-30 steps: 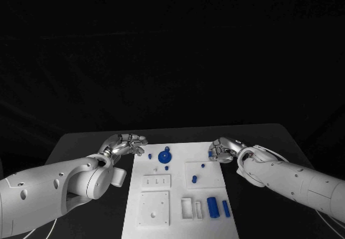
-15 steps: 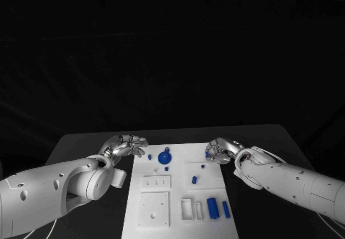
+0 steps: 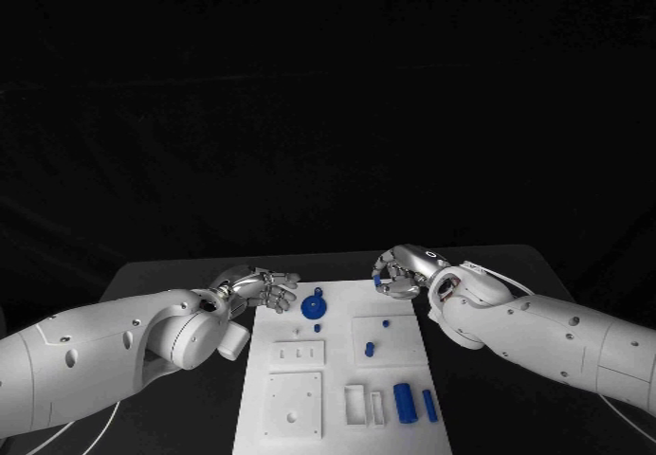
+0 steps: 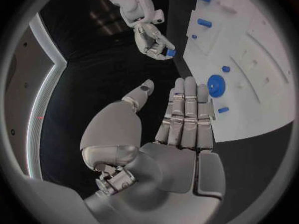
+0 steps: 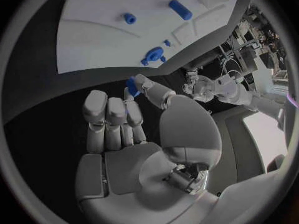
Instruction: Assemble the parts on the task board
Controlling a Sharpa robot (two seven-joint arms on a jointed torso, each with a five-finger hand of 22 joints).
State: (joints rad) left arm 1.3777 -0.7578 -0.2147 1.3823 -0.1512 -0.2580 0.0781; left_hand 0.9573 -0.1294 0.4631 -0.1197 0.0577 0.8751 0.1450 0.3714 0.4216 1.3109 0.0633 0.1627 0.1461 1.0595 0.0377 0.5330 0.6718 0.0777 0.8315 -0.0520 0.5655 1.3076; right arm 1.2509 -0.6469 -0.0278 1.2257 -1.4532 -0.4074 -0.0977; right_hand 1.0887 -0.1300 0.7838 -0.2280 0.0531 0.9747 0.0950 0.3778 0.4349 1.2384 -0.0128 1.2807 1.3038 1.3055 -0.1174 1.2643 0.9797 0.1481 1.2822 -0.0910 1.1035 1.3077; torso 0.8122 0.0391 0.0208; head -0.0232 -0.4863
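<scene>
The small blue part (image 3: 377, 282) you care about sits pinched in your right hand's (image 3: 401, 272) fingertips, lifted off the board (image 3: 342, 398) and hovering over its far right corner. My guess is the pinch is that light so you can turn the part before seating it. You can see the same thing from the right wrist: thumb and a finger closed on the blue part, the rest lying together.

Your left hand (image 3: 260, 287) holds nothing, fingers straight and side by side, thumb out, moving in over the board's far left corner near the blue disc (image 3: 313, 305). It looks ready to steady something.

The peg (image 3: 404, 396) and other loose bits are waiting at the near end.
</scene>
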